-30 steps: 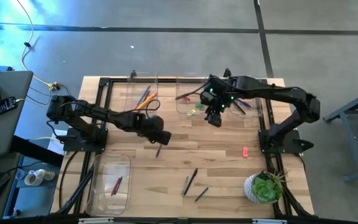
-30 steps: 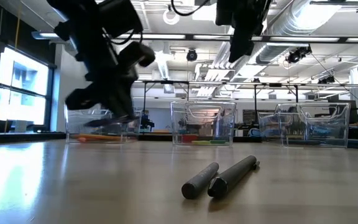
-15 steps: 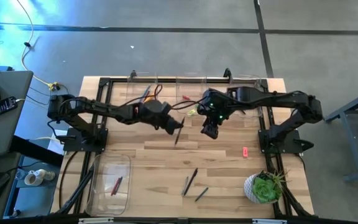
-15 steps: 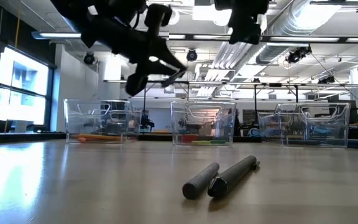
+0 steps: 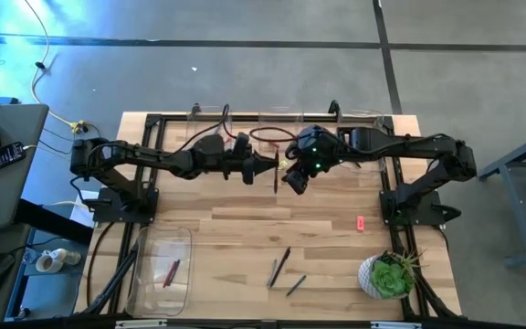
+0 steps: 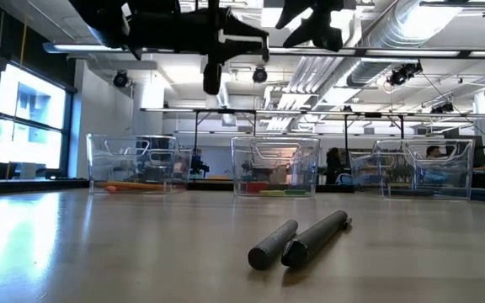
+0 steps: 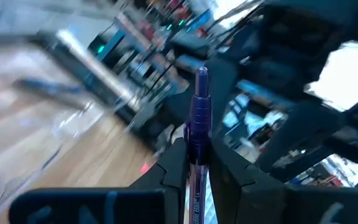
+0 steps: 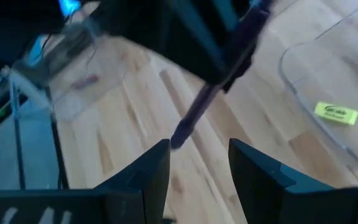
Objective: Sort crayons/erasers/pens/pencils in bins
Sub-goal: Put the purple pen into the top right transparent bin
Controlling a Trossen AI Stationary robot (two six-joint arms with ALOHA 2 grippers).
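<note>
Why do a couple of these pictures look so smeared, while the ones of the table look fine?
Left wrist view: the purple pen is fairly sharp but all behind it streaks. Right wrist view: the pen and wood are soft, the yellow eraser readable. Low view: the two dark sticks are crisp. High view: evenly sharp.

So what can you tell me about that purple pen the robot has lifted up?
The pen is a slim stick with a purple barrel, a clear lower section bearing print, and a small rounded tip. The left gripper is shut on it, one of its fingers on each side, holding it in the air above the table between the two arms. The right gripper faces it, open, not touching.
</note>
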